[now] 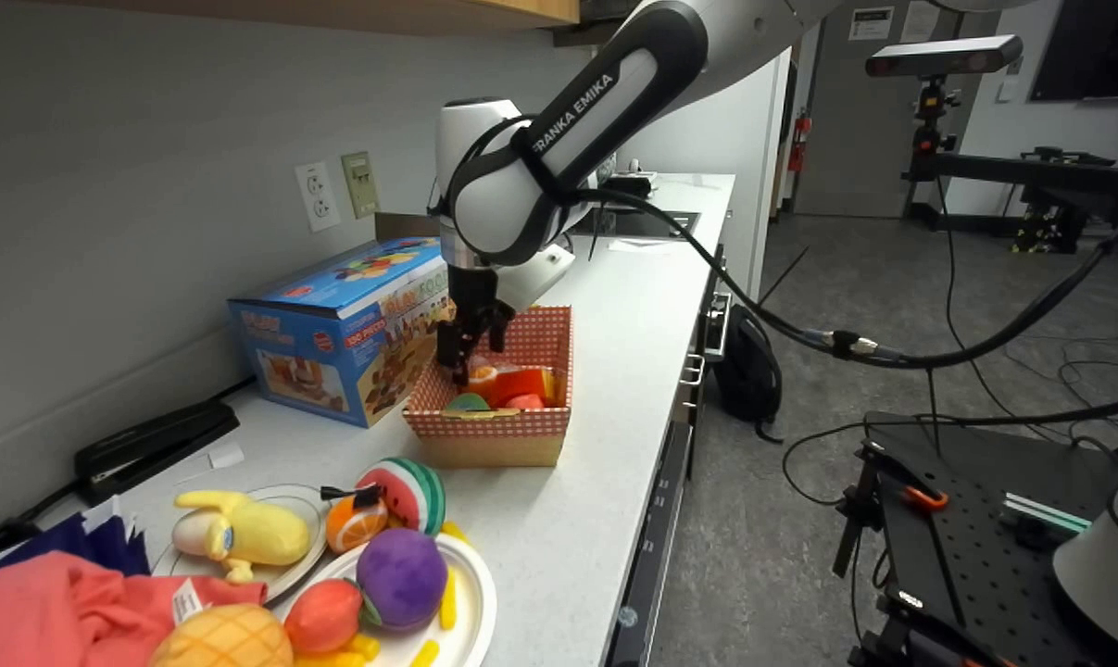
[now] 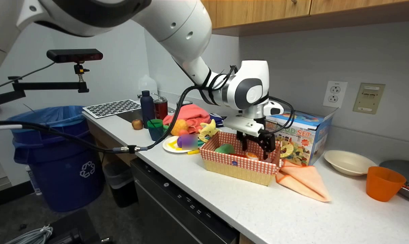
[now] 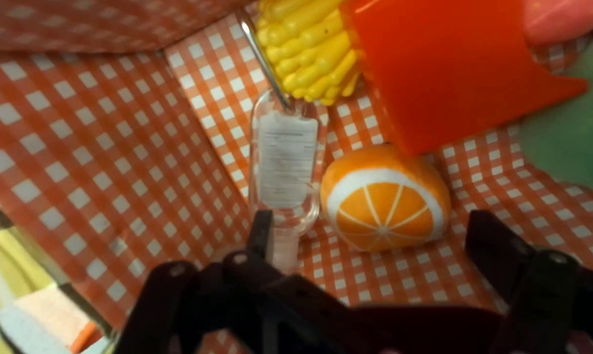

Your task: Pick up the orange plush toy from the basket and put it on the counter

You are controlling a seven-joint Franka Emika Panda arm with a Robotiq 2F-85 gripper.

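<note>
The orange plush toy [image 3: 384, 206], with a white-rimmed citrus-slice face, lies on the floor of the red-and-white checked basket [image 3: 80, 147]. It also shows in both exterior views [image 1: 483, 374] [image 2: 251, 156], partly hidden. The basket stands on the white counter [image 1: 605, 389] in both exterior views [image 1: 494, 451] [image 2: 238, 171]. My gripper [image 3: 370, 219] is open and points down into the basket, with one finger on each side of the toy in the wrist view. I see no finger touching it. The gripper also shows in both exterior views [image 1: 471, 357] [image 2: 254, 153].
In the basket, a clear bottle [image 3: 287, 162], yellow corn [image 3: 311, 49], a red container [image 3: 453, 69] and a green item [image 3: 571, 123] lie around the toy. A blue box [image 1: 336, 315] stands beside the basket. A plate [image 1: 480, 602] holds toy food. An orange cloth [image 2: 306, 181] lies beside the basket.
</note>
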